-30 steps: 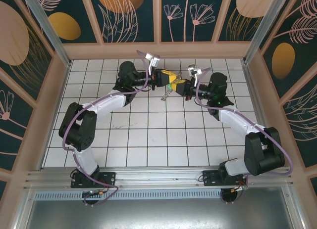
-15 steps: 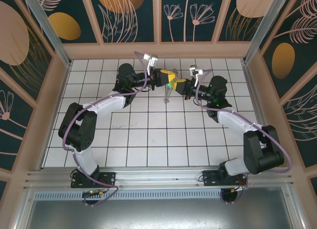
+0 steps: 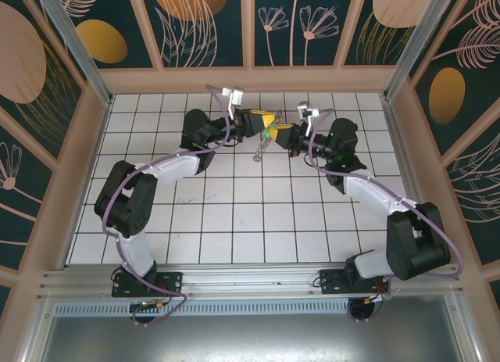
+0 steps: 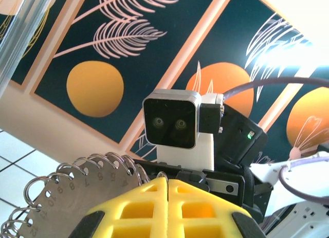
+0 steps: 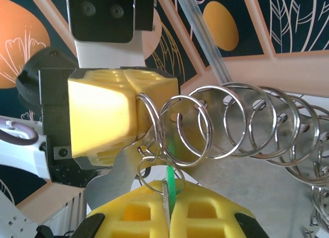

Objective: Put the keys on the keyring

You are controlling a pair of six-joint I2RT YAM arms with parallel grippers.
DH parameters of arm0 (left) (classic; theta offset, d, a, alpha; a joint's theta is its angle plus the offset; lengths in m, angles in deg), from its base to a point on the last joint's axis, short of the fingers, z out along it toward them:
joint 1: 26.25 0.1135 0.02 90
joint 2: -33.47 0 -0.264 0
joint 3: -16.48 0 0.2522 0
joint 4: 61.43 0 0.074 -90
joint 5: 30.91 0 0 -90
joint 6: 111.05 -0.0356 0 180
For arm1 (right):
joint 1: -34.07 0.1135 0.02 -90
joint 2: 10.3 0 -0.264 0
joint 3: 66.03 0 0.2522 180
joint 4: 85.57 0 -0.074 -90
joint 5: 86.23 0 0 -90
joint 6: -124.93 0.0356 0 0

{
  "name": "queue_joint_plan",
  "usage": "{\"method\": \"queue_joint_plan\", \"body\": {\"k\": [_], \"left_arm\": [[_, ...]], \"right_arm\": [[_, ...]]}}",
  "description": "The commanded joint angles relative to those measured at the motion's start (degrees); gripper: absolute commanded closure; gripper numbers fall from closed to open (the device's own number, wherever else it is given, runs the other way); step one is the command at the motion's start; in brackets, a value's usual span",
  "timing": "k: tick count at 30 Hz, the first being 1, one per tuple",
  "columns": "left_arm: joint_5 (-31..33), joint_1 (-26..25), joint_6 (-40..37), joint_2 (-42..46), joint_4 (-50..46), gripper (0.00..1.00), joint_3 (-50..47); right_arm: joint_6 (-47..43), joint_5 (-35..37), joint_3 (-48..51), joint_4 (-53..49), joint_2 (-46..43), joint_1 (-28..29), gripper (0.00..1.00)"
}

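Observation:
The keyring (image 5: pixel 247 168) is a flat grey metal disc fringed with silver split rings. It hangs tilted between both grippers over the back of the table, where it looks like a thin sliver (image 3: pixel 262 146). My left gripper (image 3: pixel 264 120) is shut on one edge of it, and a thin ring shows at its closed yellow tips (image 4: pixel 167 182). The numbered disc (image 4: pixel 54 202) hangs between the grippers. My right gripper (image 5: pixel 168 196) is shut on the key (image 5: pixel 170 177), a slim green-headed piece. A small ring on the key overlaps the big ring beside the left fingers (image 5: pixel 103 112).
The two arms meet nose to nose above the white tiled floor (image 3: pixel 234 221), with each wrist camera (image 4: pixel 170 122) facing the other. The cell's back wall (image 3: pixel 250 79) is just behind the grippers. Open tiles lie in front of them.
The two grippers have stayed close to each other and the left one has lifted a little. The keyring still hangs at a narrow, edge-on tilt.

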Motion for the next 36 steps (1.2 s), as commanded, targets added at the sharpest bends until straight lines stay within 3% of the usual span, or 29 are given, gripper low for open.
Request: {"method": "queue_joint_plan", "body": {"k": [1, 10, 16, 26, 36], "left_arm": [[1.8, -0.7, 6.9, -1.1, 11.6, 1.00, -1.1], [6.0, -1.2, 9.6, -1.2, 15.0, 1.00, -3.3], [7.6, -2.1, 10.1, -1.9, 16.2, 1.00, -3.7], [8.9, -2.4, 11.4, -3.3, 18.2, 1.00, -3.5], [9.2, -2.5, 11.4, -3.4, 18.2, 1.00, -3.3]], "right_arm": [[1.4, 5.1, 1.0, 2.2, -1.7, 0.0, 1.00], [3.5, 8.8, 1.2, 5.5, -2.0, -0.5, 1.00], [3.9, 4.9, -1.9, 5.6, 0.2, 0.2, 1.00], [-5.3, -2.5, -7.6, -6.4, 2.5, 4.8, 1.00], [-7.8, -2.1, -7.6, -11.0, 1.4, 4.2, 1.00]]}}
